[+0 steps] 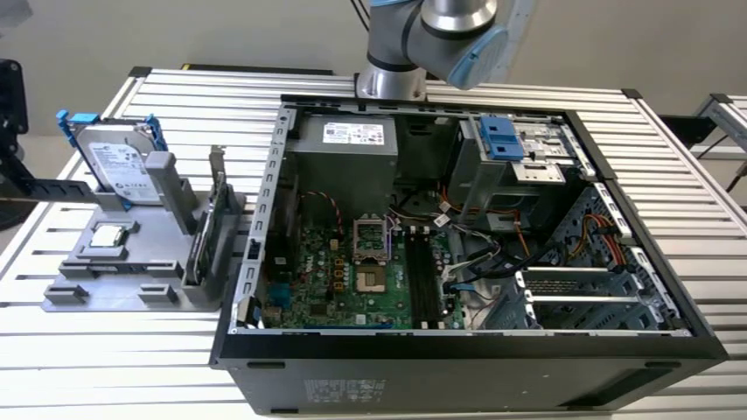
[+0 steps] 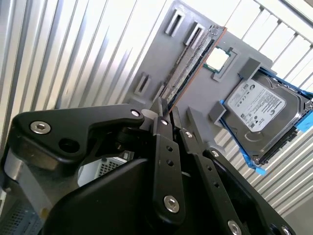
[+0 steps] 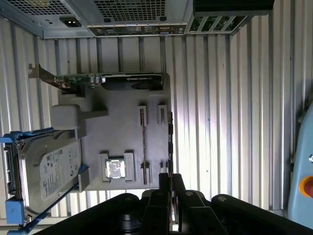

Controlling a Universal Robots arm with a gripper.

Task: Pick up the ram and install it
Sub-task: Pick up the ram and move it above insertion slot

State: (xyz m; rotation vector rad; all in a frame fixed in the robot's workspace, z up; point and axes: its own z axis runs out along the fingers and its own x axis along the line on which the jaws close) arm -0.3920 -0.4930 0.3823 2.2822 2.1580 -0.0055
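Closed pincer, holding ram. Ram (image 2: 193,62) off stand (image 1: 129,271), 9 o'clock from case (image 1: 467,376) in exterior view. Looks thin, light, stiff, breakable; best pinched across flat sides.

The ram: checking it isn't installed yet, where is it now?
In the second wrist view the ram is held in the gripper, clear of the gray holder beside the processor chip; the holder sits at the exterior view's left of the computer case.

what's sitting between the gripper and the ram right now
Nothing visible. In the first wrist view the gripper is right at one end of the ram, which it holds clear of the grey holder. The processor and hard drive sit off to one side.
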